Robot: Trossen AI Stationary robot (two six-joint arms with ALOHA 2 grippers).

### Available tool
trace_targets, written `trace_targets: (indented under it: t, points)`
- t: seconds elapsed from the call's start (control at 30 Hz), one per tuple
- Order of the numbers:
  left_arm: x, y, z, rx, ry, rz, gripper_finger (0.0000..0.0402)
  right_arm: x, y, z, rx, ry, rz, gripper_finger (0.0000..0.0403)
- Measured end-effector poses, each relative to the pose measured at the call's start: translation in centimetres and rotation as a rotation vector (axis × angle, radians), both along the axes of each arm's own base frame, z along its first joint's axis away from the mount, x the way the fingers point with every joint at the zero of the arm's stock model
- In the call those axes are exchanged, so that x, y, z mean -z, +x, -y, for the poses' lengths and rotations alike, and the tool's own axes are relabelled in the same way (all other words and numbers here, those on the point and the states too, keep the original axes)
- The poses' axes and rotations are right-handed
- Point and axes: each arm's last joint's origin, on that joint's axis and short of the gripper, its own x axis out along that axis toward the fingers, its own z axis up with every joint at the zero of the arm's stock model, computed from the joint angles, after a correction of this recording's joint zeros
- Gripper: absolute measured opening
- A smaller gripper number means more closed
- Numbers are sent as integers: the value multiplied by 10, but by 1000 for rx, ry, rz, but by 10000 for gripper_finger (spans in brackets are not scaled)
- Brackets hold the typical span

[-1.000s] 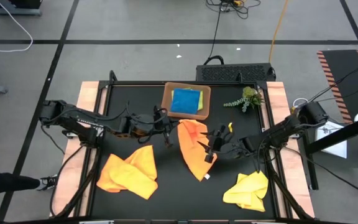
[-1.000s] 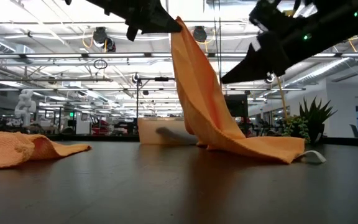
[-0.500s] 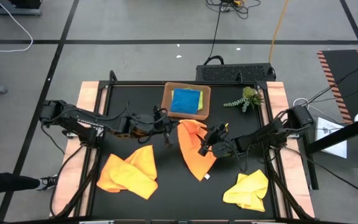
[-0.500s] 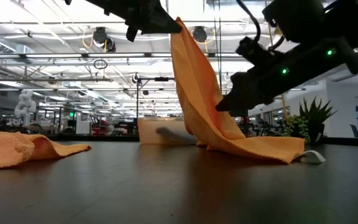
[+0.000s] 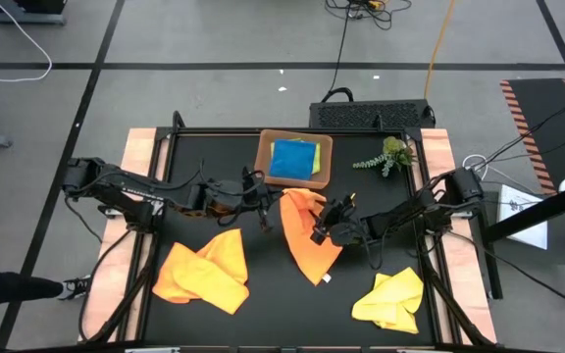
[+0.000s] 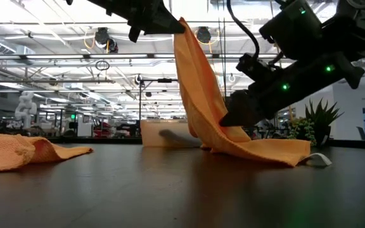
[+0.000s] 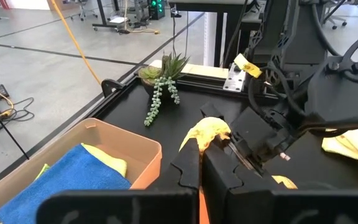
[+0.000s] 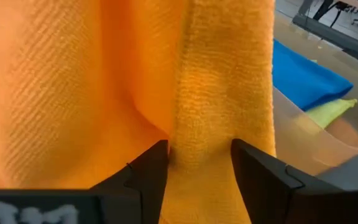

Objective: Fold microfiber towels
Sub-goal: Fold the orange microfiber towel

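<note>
From above, the black table point(image 5: 204, 294) carries a brown tray point(image 5: 326, 163) at its far edge with a blue towel point(image 5: 293, 158) folded inside and a strip of lime green towel point(image 5: 317, 157) beside it. A small plant sprig point(image 5: 388, 155) lies to the tray's right. The left gripper point(image 5: 268, 204) reaches in from the left and is pinched on the top corner of the middle orange towel point(image 5: 304, 250), which hangs down to the table at centre. The right gripper point(image 5: 319, 229) is at that towel's right edge, partway down. A second orange towel point(image 5: 204, 271) lies crumpled at the near left, and a yellow towel point(image 5: 391, 298) lies crumpled at the near right.

At table height, the left gripper point(image 6: 170, 22) holds the towel's peak high, the cloth point(image 6: 201, 88) falling in a slope to a flat tail on the table. The right gripper point(image 6: 228, 117) meets the sloping edge low down. The other orange towel point(image 6: 18, 151) lies at the left edge.

The left wrist camera shows the tray point(image 7: 132, 146) with the blue towel point(image 7: 67, 180), the sprig point(image 7: 160, 87), and the right arm's gripper point(image 7: 229, 146) at an orange fold.

The right wrist camera shows its own fingers point(image 8: 145, 171) spread with a ridge of orange cloth point(image 8: 216, 93) between them, not yet clamped.
</note>
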Motion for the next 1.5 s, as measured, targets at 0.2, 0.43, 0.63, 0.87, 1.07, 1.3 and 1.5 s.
trace_targets:
  t: [0.2,0.43,0.63,0.87,1.07,1.3,1.5]
  points:
    - [0,0,0,0,1,-2,5,-1,-5,-3,-12,-10,-48,99]
    - [1,0,0,0,1,-7,5,-15,-14,-12,-54,-21,-87,29]
    - [0,-1,3,15,1,-7,4,-37,-27,-21,-110,-30,-88,5]
    - [-15,-14,30,155,3,28,3,-89,-47,-42,-411,23,26,1]
    - [-32,-39,63,281,-18,53,2,-134,-74,-63,-826,184,218,1]
    - [-56,-73,104,461,-64,163,2,-177,-104,-83,-1157,280,451,1]
    - [-66,-91,119,486,-71,211,2,-196,-114,-89,-1217,342,498,0]
